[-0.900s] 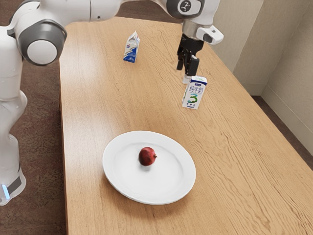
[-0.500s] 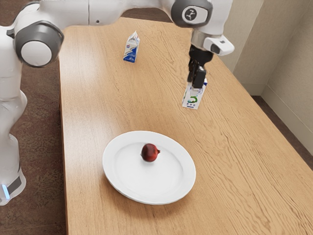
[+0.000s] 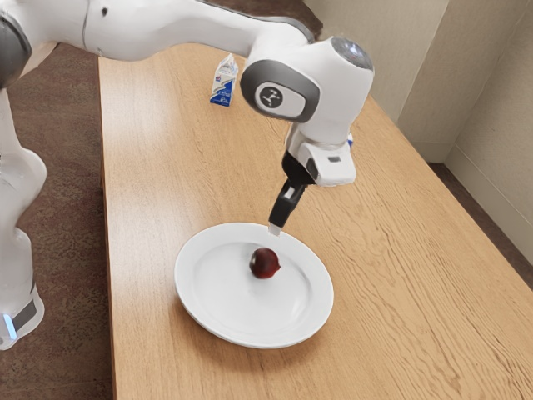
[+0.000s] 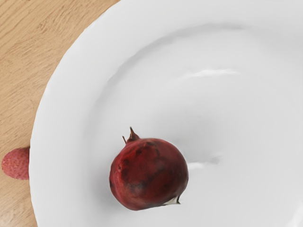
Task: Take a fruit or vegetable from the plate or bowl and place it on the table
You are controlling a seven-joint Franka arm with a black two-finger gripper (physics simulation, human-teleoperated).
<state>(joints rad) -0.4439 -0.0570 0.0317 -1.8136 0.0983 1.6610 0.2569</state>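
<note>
Tool [image 3: 276, 228] just above the plate [image 3: 188, 285], can't tell if it's wide or narrow, and an off-centre nudge could send that round red fruit [image 4: 149, 174] rolling!

Wood across the table [image 3: 150, 158] here, the grain running in fine lines under a soft sheen. Lower centre of the frame, the plate [image 3: 188, 287]: smooth, glossy white, like glazed ceramic, streaked with highlights. On it, the pomegranate [image 3: 264, 262], its skin smooth but mottled; just past the rim, in the wrist view, a pink fruit [image 4: 16, 163], rough and pebbly. Upper centre, a carton [image 3: 222, 86] in printed paperboard. The arm [image 3: 337, 92] looks like smooth, shiny white plastic, the tool [image 3: 275, 230] mostly black.
</note>
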